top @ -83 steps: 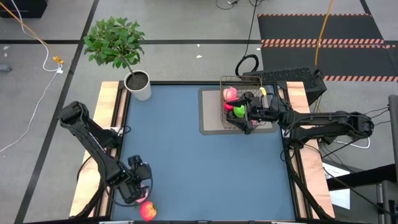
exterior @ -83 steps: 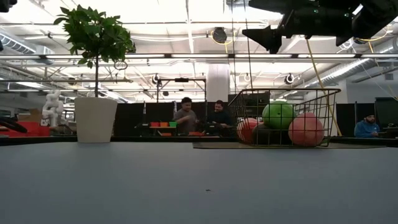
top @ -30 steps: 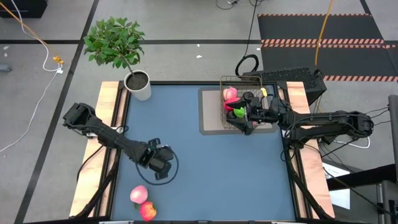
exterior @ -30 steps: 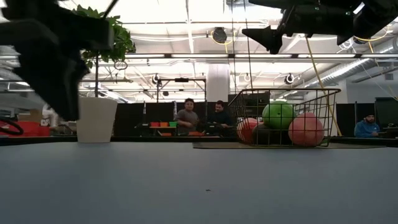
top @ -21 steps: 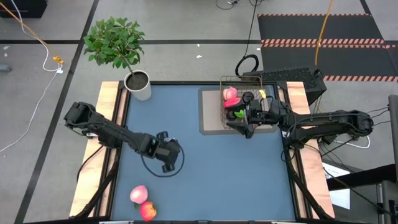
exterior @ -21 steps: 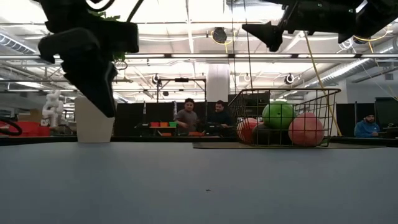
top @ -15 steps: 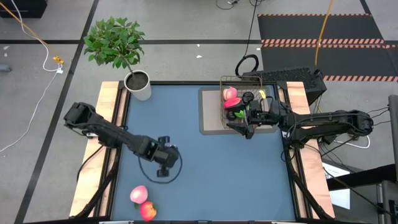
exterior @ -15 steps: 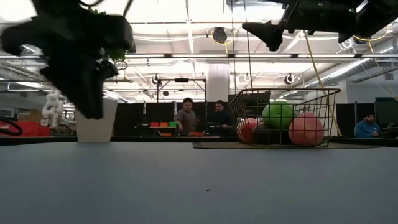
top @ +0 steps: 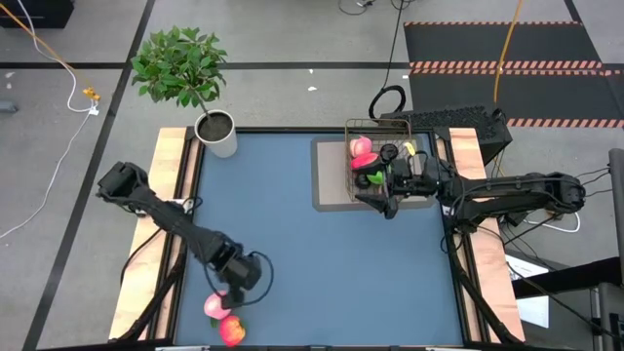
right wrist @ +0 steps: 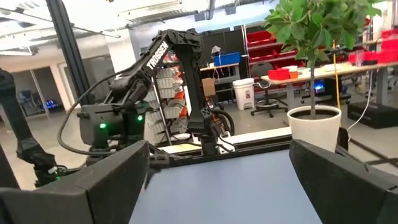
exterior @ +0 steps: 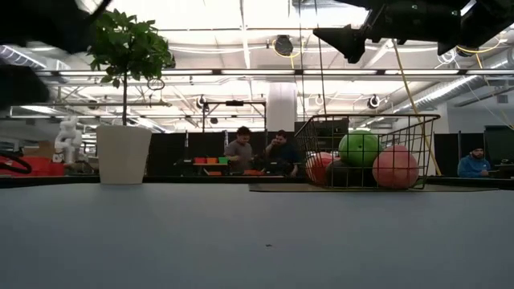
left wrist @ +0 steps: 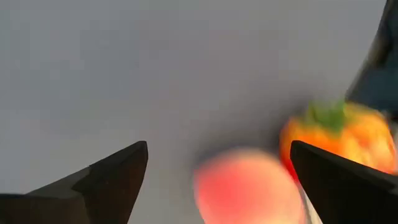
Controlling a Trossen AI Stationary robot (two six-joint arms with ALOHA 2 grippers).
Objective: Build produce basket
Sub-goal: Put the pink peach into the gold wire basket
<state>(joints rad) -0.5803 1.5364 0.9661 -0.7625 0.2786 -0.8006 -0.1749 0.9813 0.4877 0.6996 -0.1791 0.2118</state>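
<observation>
The wire basket (top: 374, 164) stands on a grey mat (top: 330, 190) at the far right. It holds a pink peach (exterior: 394, 168), a green apple (exterior: 359, 149) and a red piece (exterior: 320, 168). My right gripper (top: 375, 187) hovers open above the basket, and its fingers spread wide in its wrist view (right wrist: 217, 146). A loose pink peach (top: 216, 306) and an orange pepper with a green top (top: 232, 331) lie at the table's near left edge. My left gripper (top: 231, 286) is open just above the loose peach (left wrist: 249, 186), with the pepper (left wrist: 339, 134) beside it.
A white pot with a leafy plant (top: 216, 133) stands at the far left corner. The blue table top (top: 322, 263) lies bare between the fruits and the basket. People sit in the room beyond the table (exterior: 259, 152).
My left gripper has swung from the table's middle toward the near left edge and down, and now stands over the loose peach and pepper. The fruits have stayed where they were.
</observation>
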